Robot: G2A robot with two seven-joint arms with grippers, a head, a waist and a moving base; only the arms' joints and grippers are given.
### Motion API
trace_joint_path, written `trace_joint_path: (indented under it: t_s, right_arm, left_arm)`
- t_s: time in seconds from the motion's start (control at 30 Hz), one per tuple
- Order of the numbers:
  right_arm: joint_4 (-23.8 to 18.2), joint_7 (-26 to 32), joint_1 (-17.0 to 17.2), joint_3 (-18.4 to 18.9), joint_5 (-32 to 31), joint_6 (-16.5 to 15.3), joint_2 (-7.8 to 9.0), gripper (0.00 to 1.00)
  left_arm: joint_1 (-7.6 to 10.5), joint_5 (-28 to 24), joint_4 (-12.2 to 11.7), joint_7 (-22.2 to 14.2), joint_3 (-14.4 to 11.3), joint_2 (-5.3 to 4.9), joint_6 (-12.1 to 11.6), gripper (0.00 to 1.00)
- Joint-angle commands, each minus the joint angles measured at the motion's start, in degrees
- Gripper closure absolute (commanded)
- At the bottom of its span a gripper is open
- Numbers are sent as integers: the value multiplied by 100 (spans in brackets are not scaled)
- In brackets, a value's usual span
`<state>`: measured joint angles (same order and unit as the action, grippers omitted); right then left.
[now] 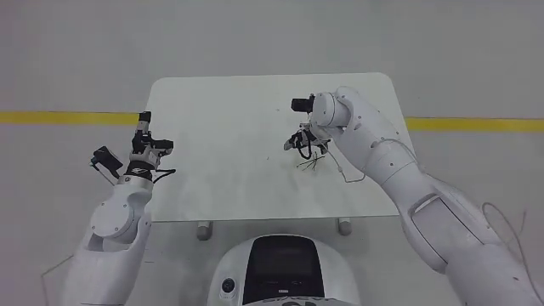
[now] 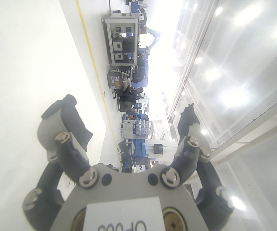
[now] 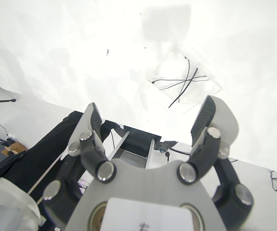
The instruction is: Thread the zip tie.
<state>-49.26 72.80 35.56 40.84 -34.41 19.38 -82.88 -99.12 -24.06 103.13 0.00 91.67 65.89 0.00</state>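
Right gripper (image 3: 149, 118) sits closest to its wrist camera, its two ribbed fingers (image 3: 204, 116) spread wide with nothing between them. Just past the fingertips lies the bundle of zip ties (image 3: 184, 82): a few thin black strips crossed over one another, flat on what looks like a clear plastic sheet (image 3: 212, 88), though its outline is faint. From above, these ties rest on the right half of the white table (image 1: 221, 110), somewhat nearer the near edge than the far one. The right gripper hangs over the table just to the far left of them, apart from them. Left gripper (image 2: 128, 118) is well apart from the ties, at the table's left edge. Its dark fingers (image 2: 66, 118) are also spread wide and hold nothing, and they point toward the far side of the room.
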Motion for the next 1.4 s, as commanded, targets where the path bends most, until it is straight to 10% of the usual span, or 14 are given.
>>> trace_joint_path:
  t_s: [0.0,0.63,0.8,1.37]
  right_arm:
    - [7,-79,64,-8,-13,10,-5,0]
    - [308,-308,183,-59,-391,10,-169,0]
    - [374,-285,186,24,-531,10,-211,56]
    - [437,-165,415,329,-1290,10,-358,82]
  left_arm:
    - [0,0,0,0,0,0,0,0]
    - [0,0,0,0,0,0,0,0]
    - [0,0,0,0,0,0,0,0]
    - [0,0,0,0,0,0,0,0]
